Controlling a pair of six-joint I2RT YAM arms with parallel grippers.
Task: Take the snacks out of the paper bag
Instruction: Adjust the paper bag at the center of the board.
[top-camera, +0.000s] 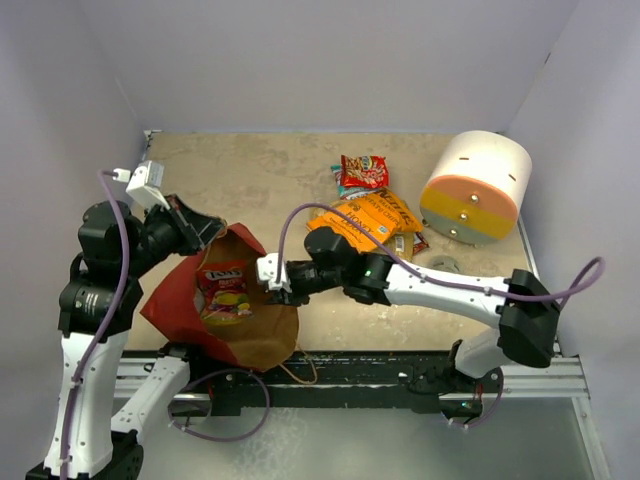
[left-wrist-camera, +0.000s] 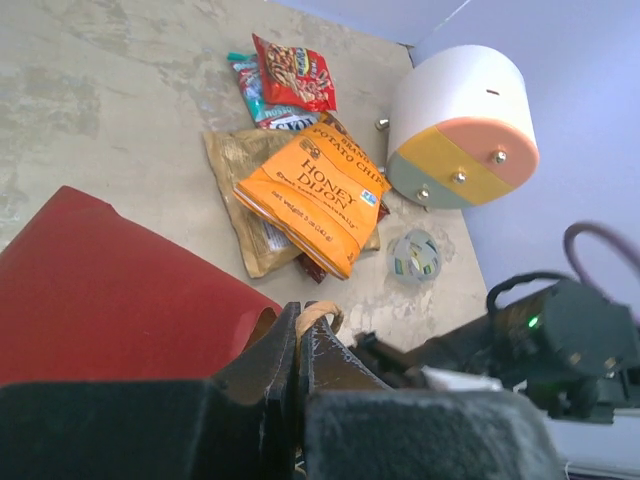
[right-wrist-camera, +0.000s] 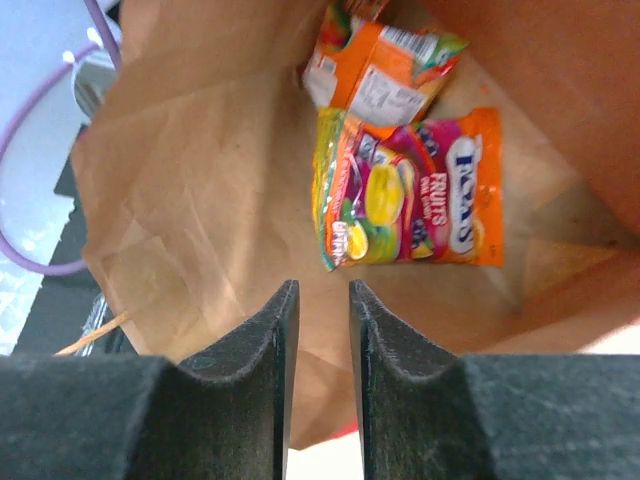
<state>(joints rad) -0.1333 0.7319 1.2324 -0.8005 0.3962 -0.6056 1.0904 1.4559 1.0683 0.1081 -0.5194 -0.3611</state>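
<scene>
While the left hand (left-wrist-camera: 299, 322) pinches the paper bag (top-camera: 262, 338) by its handle (left-wrist-camera: 318, 311), the right hand (right-wrist-camera: 322, 292) hangs at its mouth, narrowly parted, empty; a candy pack (right-wrist-camera: 410, 190) lies inside, other snacks (top-camera: 365, 222) on the table (top-camera: 250, 180).

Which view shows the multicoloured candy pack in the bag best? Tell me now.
Right wrist: it looks straight into the paper bag, and the candy pack lies large and clear, print readable. Top external shows the pack small. Left wrist shows only the bag's red outside.
</scene>
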